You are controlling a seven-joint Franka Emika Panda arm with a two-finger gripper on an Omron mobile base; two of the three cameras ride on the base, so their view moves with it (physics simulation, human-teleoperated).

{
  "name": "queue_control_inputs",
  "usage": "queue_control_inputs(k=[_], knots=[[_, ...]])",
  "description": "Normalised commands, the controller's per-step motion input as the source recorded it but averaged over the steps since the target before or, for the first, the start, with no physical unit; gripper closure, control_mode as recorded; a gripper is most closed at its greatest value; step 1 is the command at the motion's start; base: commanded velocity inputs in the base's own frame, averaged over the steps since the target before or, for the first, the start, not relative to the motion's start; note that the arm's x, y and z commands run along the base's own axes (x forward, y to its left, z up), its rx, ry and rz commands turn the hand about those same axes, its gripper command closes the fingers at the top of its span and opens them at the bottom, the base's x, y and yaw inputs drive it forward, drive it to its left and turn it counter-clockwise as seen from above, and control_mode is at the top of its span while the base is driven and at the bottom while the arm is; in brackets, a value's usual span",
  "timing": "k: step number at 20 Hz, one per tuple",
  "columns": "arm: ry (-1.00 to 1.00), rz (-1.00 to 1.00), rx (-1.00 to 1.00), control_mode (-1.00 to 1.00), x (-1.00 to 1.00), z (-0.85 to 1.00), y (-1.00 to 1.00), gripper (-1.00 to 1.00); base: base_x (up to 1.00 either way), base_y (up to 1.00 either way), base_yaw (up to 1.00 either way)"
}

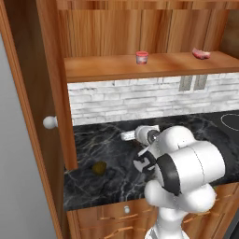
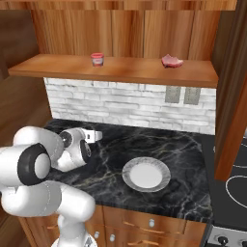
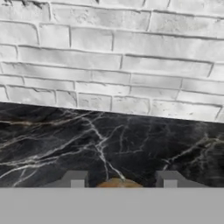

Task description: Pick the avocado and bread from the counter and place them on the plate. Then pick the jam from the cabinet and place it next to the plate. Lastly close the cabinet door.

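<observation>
I have the gripper [image 3: 122,183] down low over the counter [image 1: 112,140], aimed toward the brick backsplash [image 3: 109,57]. In the hand view the bread [image 3: 119,183] sits right between the two finger tips, so the jaws stand narrowed about it; whether they actually grip it yet I cannot tell. I judge this as the pick of the bread, with the hand held low so the tips bracket the ball's sides. The avocado [image 1: 98,167] lies apart on the counter near the open cabinet door [image 1: 28,116]. The plate [image 2: 145,174] waits bare off to the right. The jam [image 1: 142,57] stands on the cabinet [image 1: 116,28] shelf, beside a flat pink lump [image 1: 201,53].
</observation>
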Motion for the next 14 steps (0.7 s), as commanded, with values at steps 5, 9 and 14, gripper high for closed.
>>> queue_control_inputs(k=[5,9,14], knots=[[-0.10,0.00,0.00,-1.00,-0.29,0.47,-0.74,1.00,0.00,0.00,0.00],[-0.03,0.00,0.01,-1.00,-0.24,0.19,-0.78,1.00,0.00,0.00,0.00],[0.00,0.00,0.00,-1.00,-0.20,0.00,-0.78,1.00,0.00,0.00,0.00]])
